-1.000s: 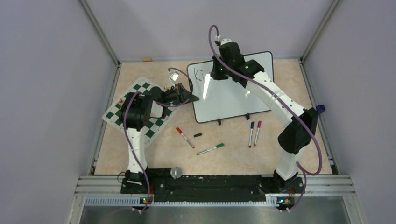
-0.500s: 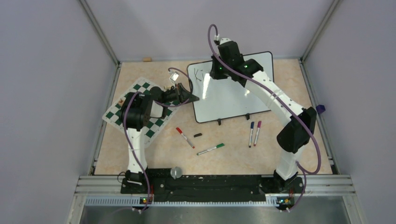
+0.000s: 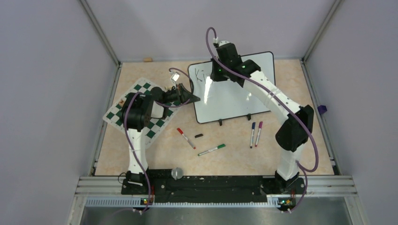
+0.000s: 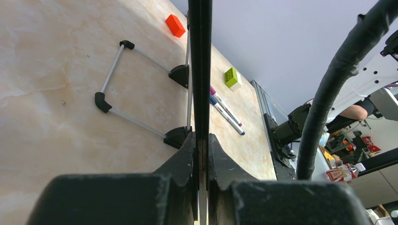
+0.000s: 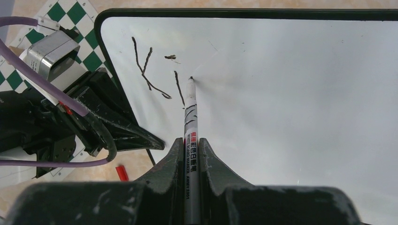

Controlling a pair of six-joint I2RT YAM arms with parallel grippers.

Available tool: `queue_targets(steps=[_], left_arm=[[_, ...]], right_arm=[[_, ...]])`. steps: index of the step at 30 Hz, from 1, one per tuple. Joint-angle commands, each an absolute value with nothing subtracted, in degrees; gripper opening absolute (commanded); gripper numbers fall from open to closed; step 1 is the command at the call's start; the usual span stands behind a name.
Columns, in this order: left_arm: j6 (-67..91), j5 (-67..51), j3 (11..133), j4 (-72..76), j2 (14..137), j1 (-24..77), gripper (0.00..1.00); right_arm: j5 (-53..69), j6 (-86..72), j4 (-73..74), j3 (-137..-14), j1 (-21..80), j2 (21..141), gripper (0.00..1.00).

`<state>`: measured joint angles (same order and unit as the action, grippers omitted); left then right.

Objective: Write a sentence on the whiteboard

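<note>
Whiteboard (image 3: 225, 101) edge clamped in bent left arm's (image 3: 136, 117) jaws; right arm (image 3: 272, 96) stretched far forward, jaws clenched on marker (image 5: 191, 122)

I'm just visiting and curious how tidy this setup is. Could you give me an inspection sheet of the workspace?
Surface: beige table.
Job's things: whiteboard on it; sentence barely begun, few strokes near its corner.
Clutter: chess mat, loose markers, black cap, blocks.
Fingers: left fingers shut on the whiteboard's edge; right fingers shut on a marker, tip at the board.
Cables: purple cables along both arms.
Surroundings: grey walls.
</note>
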<state>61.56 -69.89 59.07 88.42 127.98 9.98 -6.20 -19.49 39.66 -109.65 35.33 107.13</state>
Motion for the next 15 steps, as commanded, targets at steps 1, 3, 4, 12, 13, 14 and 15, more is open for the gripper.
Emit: queue_targets(steps=[1,3,4,12,13,14,15], left_arm=[[61.1,-75.5,58.2,92.8,125.4,11.0,0.0],[61.1,-75.5,58.1,92.8,125.4,11.0,0.0],[61.1,-75.5,58.1,92.8,125.4,11.0,0.0],[61.0,-75.3,58.2,92.8,125.6,11.0,0.0],[61.0,-75.3,58.2,92.8,125.7,11.0,0.0],[61.0,-75.2,58.2,92.8,125.6,11.0,0.0],[61.0,-75.3,58.3,92.8,125.7,11.0,0.0]], right_arm=[[-7.8,-18.6,39.8,-112.7,35.0,107.8,0.0],[-7.7,-18.6,39.8,-112.4,35.0,107.7,0.0],[-7.7,-18.7,39.9,-112.2,35.0,107.6,0.0],[-7.5,-18.8,40.0,-109.8,35.0,106.4,0.0],[-7.5,-18.7,40.0,-109.2,35.0,106.1,0.0],[-7.4,-18.8,40.0,-108.9,35.0,105.8,0.0],[-7.4,-18.8,40.0,-108.6,35.0,105.6,0.0]])
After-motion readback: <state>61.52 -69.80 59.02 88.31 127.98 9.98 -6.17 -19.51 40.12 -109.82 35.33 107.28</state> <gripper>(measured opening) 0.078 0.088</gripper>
